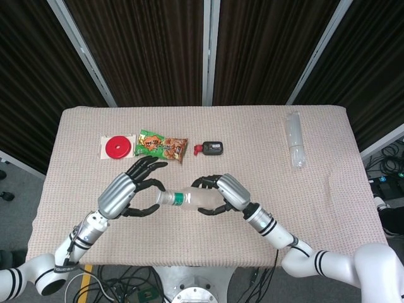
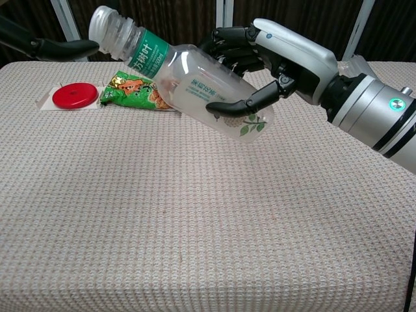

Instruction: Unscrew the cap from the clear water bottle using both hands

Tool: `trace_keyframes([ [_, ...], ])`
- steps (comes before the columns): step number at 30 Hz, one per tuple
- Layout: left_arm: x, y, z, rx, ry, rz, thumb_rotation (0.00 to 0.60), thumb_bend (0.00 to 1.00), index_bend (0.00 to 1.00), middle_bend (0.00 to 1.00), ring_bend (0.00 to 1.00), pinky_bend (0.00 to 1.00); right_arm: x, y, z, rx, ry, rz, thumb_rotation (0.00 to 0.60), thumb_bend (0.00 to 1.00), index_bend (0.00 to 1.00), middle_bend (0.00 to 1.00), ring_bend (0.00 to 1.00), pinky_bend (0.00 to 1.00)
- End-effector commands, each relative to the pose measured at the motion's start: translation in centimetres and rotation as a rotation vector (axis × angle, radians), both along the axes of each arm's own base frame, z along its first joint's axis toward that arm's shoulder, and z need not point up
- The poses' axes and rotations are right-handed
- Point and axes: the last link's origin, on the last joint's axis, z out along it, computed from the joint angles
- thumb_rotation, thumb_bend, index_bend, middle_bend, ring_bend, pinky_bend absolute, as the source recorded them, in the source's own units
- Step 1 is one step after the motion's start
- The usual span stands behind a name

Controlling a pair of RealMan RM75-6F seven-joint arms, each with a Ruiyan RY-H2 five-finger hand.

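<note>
Your right hand (image 1: 222, 193) is wrapped around the body of the clear water bottle (image 1: 189, 199), holding it tilted above the table (image 1: 265, 158) with the neck pointing toward your left hand (image 1: 129, 189). The left hand's fingers are spread and curved around the neck end; from above you cannot tell whether they touch it.

The chest view gives you what the head view hides: the bottle's neck (image 2: 107, 25) is capped, with a green label just below it, and only a dark fingertip (image 2: 68, 47) of the left hand reaches in beside that neck, apparently just short of it. A white cap shows on the bottle there. The head view alone shows the whole left hand.

Beyond the bottle, count one of each along the far side of the table: a red disc (image 1: 118, 147) on a white card, a green snack packet (image 1: 161, 146), a small black-and-red device (image 1: 209, 148), and, well apart to the right, a clear plastic sleeve (image 1: 295, 139).
</note>
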Motion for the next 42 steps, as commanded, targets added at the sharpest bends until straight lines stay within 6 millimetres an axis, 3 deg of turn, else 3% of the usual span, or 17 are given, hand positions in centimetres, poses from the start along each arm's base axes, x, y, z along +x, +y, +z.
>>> trace_keyframes([
  [1, -0.1, 0.0, 0.1, 0.004, 0.003, 0.000, 0.600, 0.34, 0.48, 0.10, 0.00, 0.00, -0.1, -0.1, 0.1, -0.006, 0.010, 0.002, 0.600, 0.57, 0.70, 0.59, 0.50, 0.64],
  [7, -1.2, 0.6, 0.7, 0.037, 0.035, 0.029, 0.600, 0.33, 0.48, 0.10, 0.00, 0.00, -1.4, -0.5, 1.1, -0.043, 0.058, -0.015, 0.600, 0.57, 0.70, 0.58, 0.50, 0.63],
  [16, -4.8, 1.8, 0.3, 0.082, 0.218, 0.119, 0.600, 0.33, 0.48, 0.10, 0.00, 0.00, -3.7, -1.3, 3.1, -0.102, 0.156, -0.051, 0.600, 0.57, 0.70, 0.58, 0.50, 0.64],
  [23, -7.6, 2.8, -2.3, 0.168, 0.514, 0.155, 0.600, 0.33, 0.48, 0.10, 0.00, 0.00, -6.0, -1.8, 4.2, -0.153, 0.289, -0.082, 0.600, 0.57, 0.70, 0.58, 0.50, 0.64],
  [29, -8.2, 3.0, -5.4, 0.145, 0.695, 0.149, 0.600, 0.33, 0.46, 0.10, 0.00, 0.00, -7.2, -2.0, 4.0, -0.153, 0.422, -0.108, 0.600, 0.57, 0.70, 0.58, 0.50, 0.64],
  [34, -7.5, 3.1, -6.9, 0.044, 0.674, 0.177, 0.600, 0.25, 0.27, 0.09, 0.00, 0.00, -7.6, -2.1, 3.3, -0.144, 0.507, -0.127, 0.600, 0.57, 0.71, 0.57, 0.50, 0.64],
  [39, -7.0, 3.7, -5.6, 0.067, 0.570, 0.226, 0.600, 0.13, 0.17, 0.09, 0.00, 0.00, -7.2, -2.3, 1.9, -0.159, 0.587, -0.113, 0.600, 0.53, 0.69, 0.55, 0.47, 0.62],
  [41, -7.1, 3.7, -4.0, 0.092, 0.506, 0.257, 0.600, 0.12, 0.16, 0.09, 0.00, 0.00, -7.0, -2.4, 1.2, -0.161, 0.620, -0.112, 0.600, 0.49, 0.59, 0.51, 0.40, 0.54],
  [42, -7.2, 3.7, -3.3, 0.106, 0.479, 0.269, 0.600, 0.11, 0.16, 0.09, 0.00, 0.00, -7.0, -2.4, 0.9, -0.152, 0.640, -0.112, 0.600, 0.46, 0.50, 0.47, 0.35, 0.47],
])
